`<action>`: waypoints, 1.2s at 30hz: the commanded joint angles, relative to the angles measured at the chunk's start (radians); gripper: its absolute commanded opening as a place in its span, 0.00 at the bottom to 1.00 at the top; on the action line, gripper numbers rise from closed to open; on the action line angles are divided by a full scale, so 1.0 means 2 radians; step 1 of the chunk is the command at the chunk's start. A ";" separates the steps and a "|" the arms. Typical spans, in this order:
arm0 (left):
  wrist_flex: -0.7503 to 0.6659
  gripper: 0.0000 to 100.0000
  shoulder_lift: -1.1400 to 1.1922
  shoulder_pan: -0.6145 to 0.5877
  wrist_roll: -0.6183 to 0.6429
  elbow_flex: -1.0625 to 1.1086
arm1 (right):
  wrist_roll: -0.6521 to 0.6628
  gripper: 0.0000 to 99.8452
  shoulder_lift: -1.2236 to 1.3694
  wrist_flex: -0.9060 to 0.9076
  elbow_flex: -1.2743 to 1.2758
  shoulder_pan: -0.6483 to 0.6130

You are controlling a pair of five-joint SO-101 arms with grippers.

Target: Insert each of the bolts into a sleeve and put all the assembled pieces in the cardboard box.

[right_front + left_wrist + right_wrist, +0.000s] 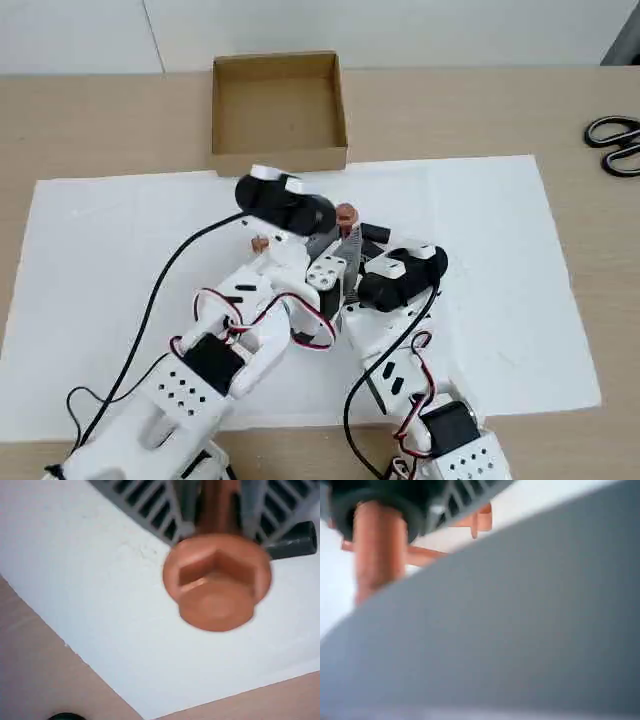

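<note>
my left gripper [216,502] is closed on a copper-orange bolt [217,582]. its ribbed grey fingers [145,502] stand narrow on either side of the shaft, and the flanged hex head points out toward the wrist camera. a black sleeve [294,540] pokes out from behind one finger, just beside the bolt's head; whether it touches the bolt i cannot tell. from the high view, the bolt sits over the white paper sheet [480,300] near the middle of the table [100,120], where my two arms meet, on the near side of the cardboard box [280,158] and apart from it. the box stands open side up at the sheet's far edge, its front wall on the paper. my right gripper [355,248] comes in from the other side, close against the left one, and i cannot tell whether it grips anything. in its wrist view an orange shaft [377,555] comes out of a dark ring [340,510] that looks like a sleeve's mouth; i cannot tell whether that is the bolt i hold. two more orange bolts [420,555] lie on the paper behind it. in the high view a loose orange piece [260,243] lies on the sheet beside my left arm. a pair of scissors [615,143] rests on the bare table, well apart from everything.
</note>
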 commanded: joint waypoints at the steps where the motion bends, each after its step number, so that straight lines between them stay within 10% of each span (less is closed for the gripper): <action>1: -0.006 0.01 -0.022 0.002 -0.001 0.006 | -0.005 0.00 -0.016 0.000 0.003 0.008; 36: -0.039 0.01 0.038 -0.025 -0.028 0.009 | -0.002 0.00 -0.016 0.000 0.002 -0.008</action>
